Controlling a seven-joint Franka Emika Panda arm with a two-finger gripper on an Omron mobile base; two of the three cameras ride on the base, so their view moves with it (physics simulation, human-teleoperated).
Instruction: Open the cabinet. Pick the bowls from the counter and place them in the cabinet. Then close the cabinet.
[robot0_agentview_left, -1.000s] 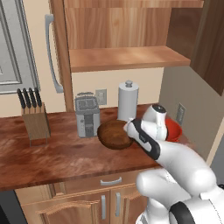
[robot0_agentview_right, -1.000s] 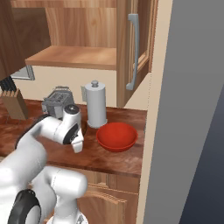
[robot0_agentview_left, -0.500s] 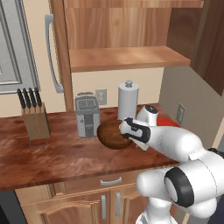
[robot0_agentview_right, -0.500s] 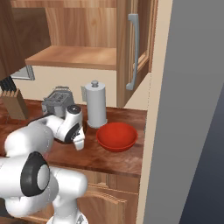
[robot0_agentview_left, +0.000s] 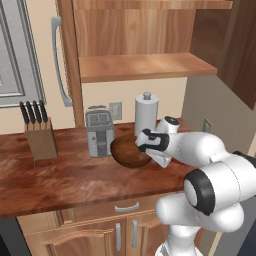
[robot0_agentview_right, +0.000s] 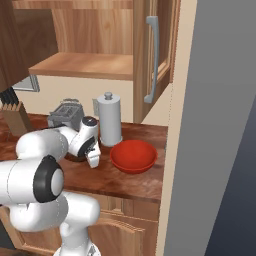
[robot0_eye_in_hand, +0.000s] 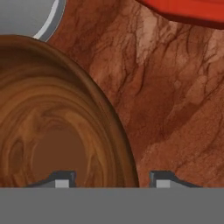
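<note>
The large medium-brown wooden wall cabinet (robot0_agentview_left: 145, 65) stands open, its shelf bare. Below it runs the long reddish-brown wood-grain desk (robot0_agentview_left: 60, 175), with free surface toward its front edge. The white arm reaches forward and low over the desk, wrist bent down. Its tool (robot0_eye_in_hand: 109, 177) straddles the near rim of the dark brown wooden bowl (robot0_agentview_left: 127, 152), one fingertip (robot0_eye_in_hand: 61, 178) inside, the other outside, jaws partly open; whether they grip it I cannot tell. The glossy red shallow bowl (robot0_agentview_right: 133, 156) sits just beside, apart.
</note>
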